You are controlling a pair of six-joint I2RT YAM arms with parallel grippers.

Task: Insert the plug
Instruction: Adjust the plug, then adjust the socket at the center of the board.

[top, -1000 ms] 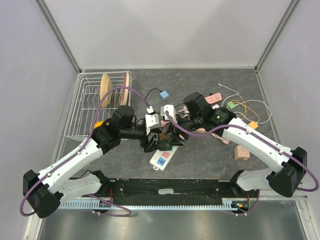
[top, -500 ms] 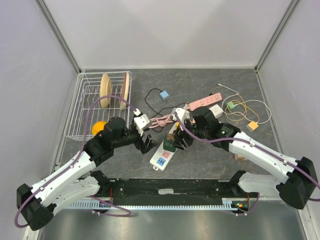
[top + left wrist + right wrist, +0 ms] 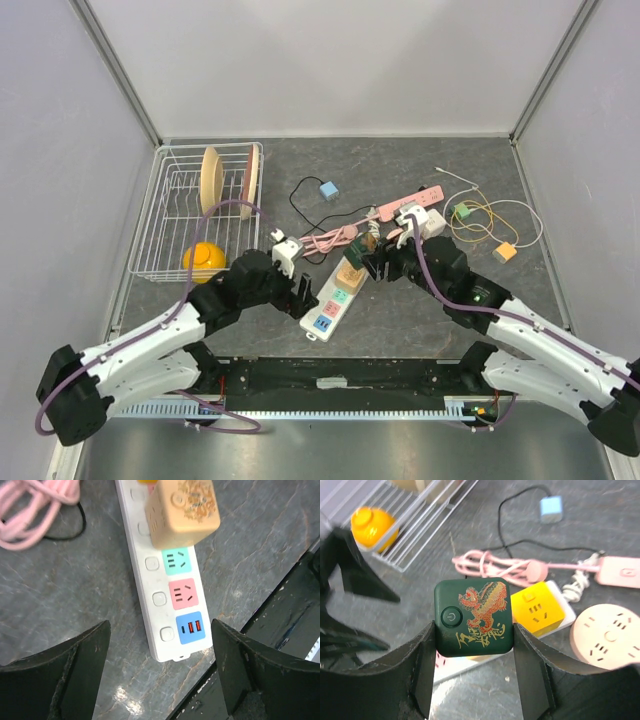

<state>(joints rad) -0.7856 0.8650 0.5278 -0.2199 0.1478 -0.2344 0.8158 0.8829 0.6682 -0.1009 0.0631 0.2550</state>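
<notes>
A white power strip [image 3: 159, 599] lies on the grey table, with free teal, pink and blue USB sockets. A beige cube plug [image 3: 182, 511] sits in it, and a yellow cube [image 3: 537, 607] sits further along. In the top view the strip [image 3: 330, 308] lies between the arms. My left gripper [image 3: 159, 677] is open and empty above the strip's USB end, also seen from the top [image 3: 303, 292]. My right gripper [image 3: 472, 632] is shut on a dark green cube plug [image 3: 472, 616] with a dragon print, held above the strip's middle, and shows in the top view [image 3: 373, 262].
A wire dish rack [image 3: 165, 225] with plates and an orange object [image 3: 205, 258] stands at the left. A pink cable [image 3: 325, 240], a blue adapter [image 3: 328, 189], a pink strip [image 3: 410, 203], a round socket [image 3: 610, 635] and loose cables with small adapters [image 3: 490, 225] lie behind and to the right.
Both grippers have drawn apart. The left has moved toward the near left, open. The right has moved right with the green plug. The beige cube now shows on the strip.
</notes>
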